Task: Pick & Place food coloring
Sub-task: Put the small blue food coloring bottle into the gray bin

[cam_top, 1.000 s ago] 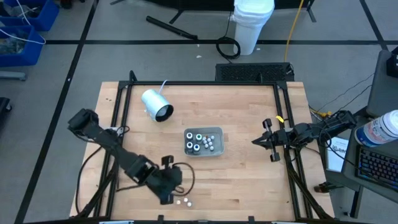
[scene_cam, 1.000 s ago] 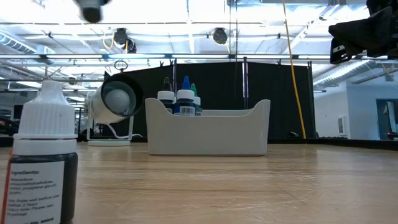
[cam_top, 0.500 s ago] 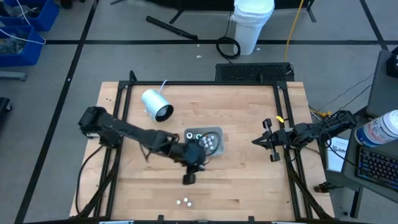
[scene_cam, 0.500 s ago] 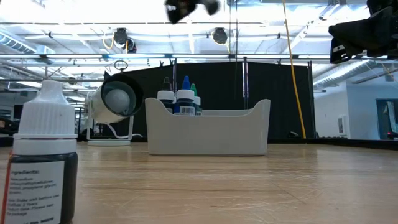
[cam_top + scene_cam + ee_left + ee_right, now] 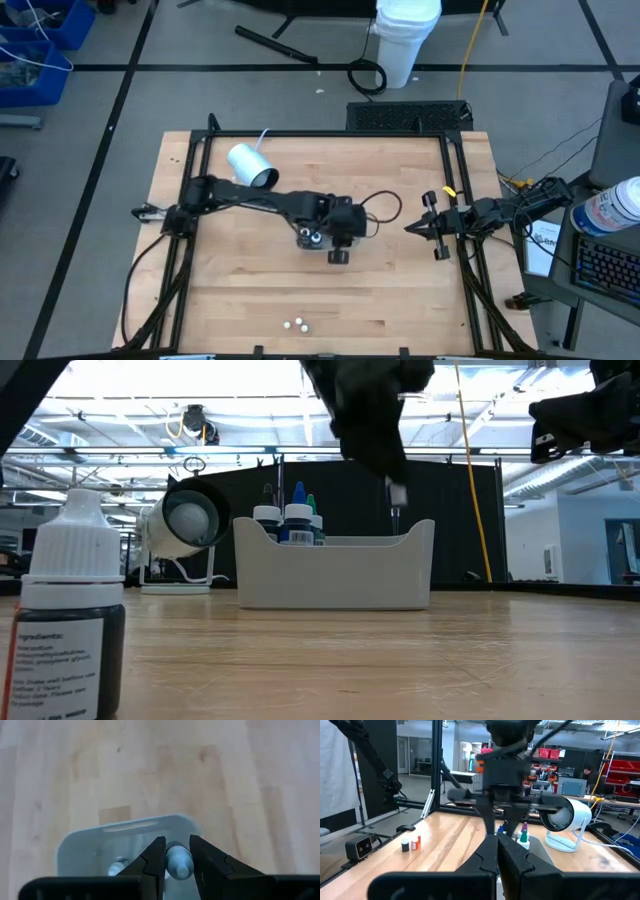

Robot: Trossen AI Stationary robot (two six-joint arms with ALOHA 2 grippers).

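High view: left arm stretched over tray (image 5: 349, 210).
Left gripper (image 5: 172, 857) clamped on bottle (image 5: 178, 862); right gripper (image 5: 497, 851) closed, table's right edge.

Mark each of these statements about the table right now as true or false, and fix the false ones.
1. The left gripper holds a food coloring bottle above the tray. True.
2. The right gripper is over the tray. False: it waits at the table's right edge.
3. Two small bottles stand near the table's front edge. True.
4. The white cylinder lies inside the tray. False: it lies on the table, apart from it.
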